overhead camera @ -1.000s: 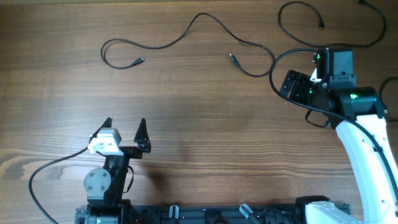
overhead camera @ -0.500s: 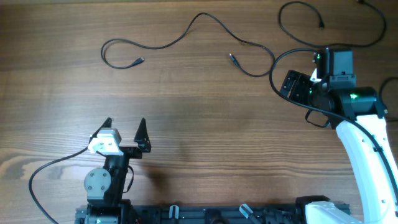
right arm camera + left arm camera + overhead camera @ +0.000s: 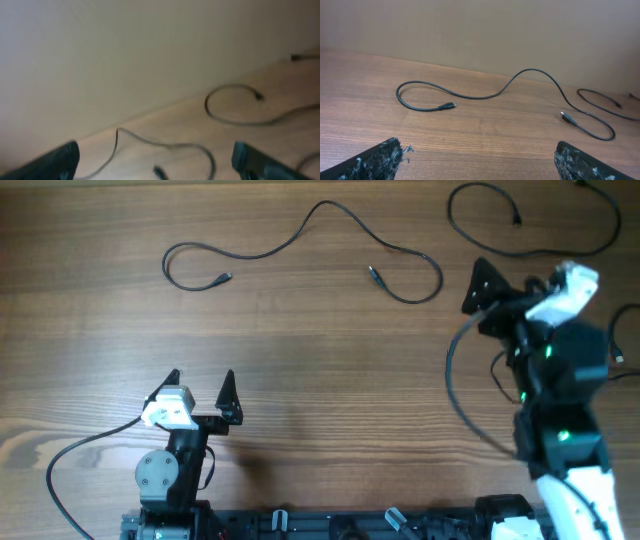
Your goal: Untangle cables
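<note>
Three cables are out on the counter point(image 3: 330, 370), and none is in anybody's grip. The long cable point(image 3: 320, 205) sprawls across the far side. It makes a loop at far left with its left plug point(image 3: 224, 277) tucked back inside, rises to a peak, runs down to the right, then hooks back to its right plug point(image 3: 373, 273) near the middle. It crosses nothing (not even itself, as far as the overhead view shows). Over in the far right corner lies the second cable point(image 3: 452, 210), curled round its end plug point(image 3: 516, 220) and sweeping on toward the right edge. These two cords lie near each other but apart.

The left end effector point(image 3: 200, 383) sits at the near left, spread wide with nothing between its fingers, well short of the long cable. Its wrist camera looks straight out at that cable, with both fingertips point(image 3: 375, 160) down in the bottom corners.

The right end effector point(image 3: 157, 162) is up at the right side, tilted, on the near side of the second cable. Its wrist view (blurred) shows two fingertips point(image 3: 55, 160) set wide apart, with only counter and cord beyond them. A thicker black arm wire point(image 3: 452, 385) bows out to the left of the right arm.
</note>
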Controlling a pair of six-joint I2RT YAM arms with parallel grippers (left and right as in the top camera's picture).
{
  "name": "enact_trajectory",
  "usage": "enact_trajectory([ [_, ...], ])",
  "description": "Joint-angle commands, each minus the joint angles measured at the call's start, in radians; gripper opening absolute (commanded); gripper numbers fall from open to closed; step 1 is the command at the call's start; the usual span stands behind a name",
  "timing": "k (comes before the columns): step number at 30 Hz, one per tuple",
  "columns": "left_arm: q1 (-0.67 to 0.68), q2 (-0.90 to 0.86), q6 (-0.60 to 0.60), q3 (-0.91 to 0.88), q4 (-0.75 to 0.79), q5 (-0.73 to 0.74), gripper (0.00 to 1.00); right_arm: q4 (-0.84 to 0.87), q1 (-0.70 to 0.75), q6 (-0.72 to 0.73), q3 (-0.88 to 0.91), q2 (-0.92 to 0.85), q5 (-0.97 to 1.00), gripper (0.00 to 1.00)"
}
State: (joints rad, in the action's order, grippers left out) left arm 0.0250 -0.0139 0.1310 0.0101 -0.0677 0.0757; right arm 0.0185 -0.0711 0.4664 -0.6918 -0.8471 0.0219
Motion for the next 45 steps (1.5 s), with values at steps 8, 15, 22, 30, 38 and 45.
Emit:
enact_trajectory([
  [8, -0.006, 0.009, -0.023, -0.004, -0.005, -0.01, 1.0, 0.401, 0.0, -0.057, 0.505, 0.303, 0.023, 1.0],
  [15, -0.006, 0.009, -0.023, -0.004, -0.005, -0.01, 1.0, 0.434, 0.0, -0.161, 0.688, 0.472, 0.027, 1.0],
  [22, -0.006, 0.009, -0.023, -0.004, -0.005, -0.01, 1.0, 0.154, 0.0, -0.277, 0.687, 0.621, 0.039, 1.0],
  [30, -0.006, 0.009, -0.023, -0.004, -0.005, -0.01, 1.0, -0.007, 0.013, -0.403, 0.687, 0.824, 0.056, 1.0],
  [38, -0.006, 0.009, -0.023, -0.004, -0.005, -0.01, 1.0, -0.009, 0.019, -0.414, 0.687, 0.844, 0.022, 1.0],
  [45, -0.006, 0.009, -0.023, -0.004, -0.005, -0.01, 1.0, -0.009, 0.019, -0.414, 0.687, 0.843, 0.022, 1.0],
])
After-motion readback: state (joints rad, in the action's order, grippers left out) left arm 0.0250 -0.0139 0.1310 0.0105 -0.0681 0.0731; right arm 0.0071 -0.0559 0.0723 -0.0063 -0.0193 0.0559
